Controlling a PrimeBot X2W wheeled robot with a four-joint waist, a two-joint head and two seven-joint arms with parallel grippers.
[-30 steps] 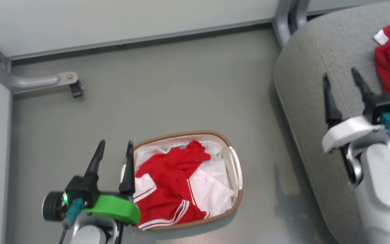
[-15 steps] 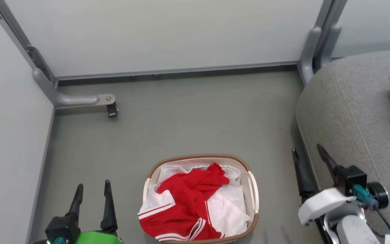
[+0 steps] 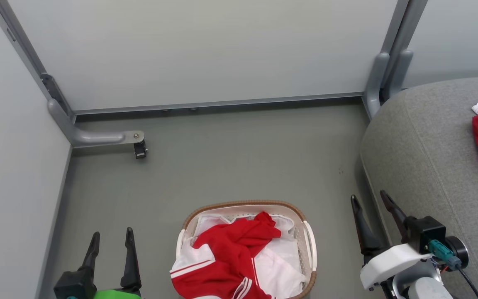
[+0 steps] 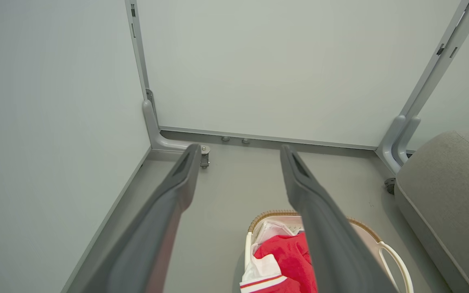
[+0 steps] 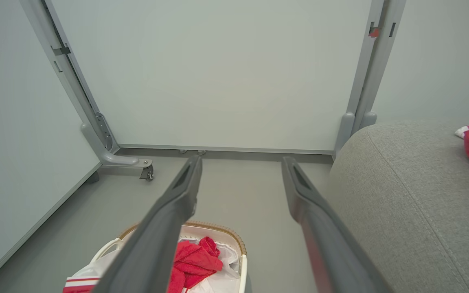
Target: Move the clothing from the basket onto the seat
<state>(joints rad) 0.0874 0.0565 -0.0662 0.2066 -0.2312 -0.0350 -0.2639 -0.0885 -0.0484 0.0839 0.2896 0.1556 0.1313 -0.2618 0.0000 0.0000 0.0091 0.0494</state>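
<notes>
Looking down, we see our left pincer [image 3: 112,232] lower left and right pincer [image 3: 368,196] lower right, both spread apart and empty, red clothing [image 3: 230,253] heaped in the basket [image 3: 243,204] between

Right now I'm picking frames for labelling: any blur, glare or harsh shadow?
Head view: sharp, even light, only a soft shadow along the seat. Left wrist view: left gripper soft up close, background sharp. Right wrist view: right gripper likewise soft, seat weave crisp. No glare.

We see pale partition panels [image 3: 206,50] along the frame's top and left, grey floor [image 3: 239,162] below, and a metal foot [image 3: 98,137] with a caster [image 3: 140,150] at centre left.
</notes>
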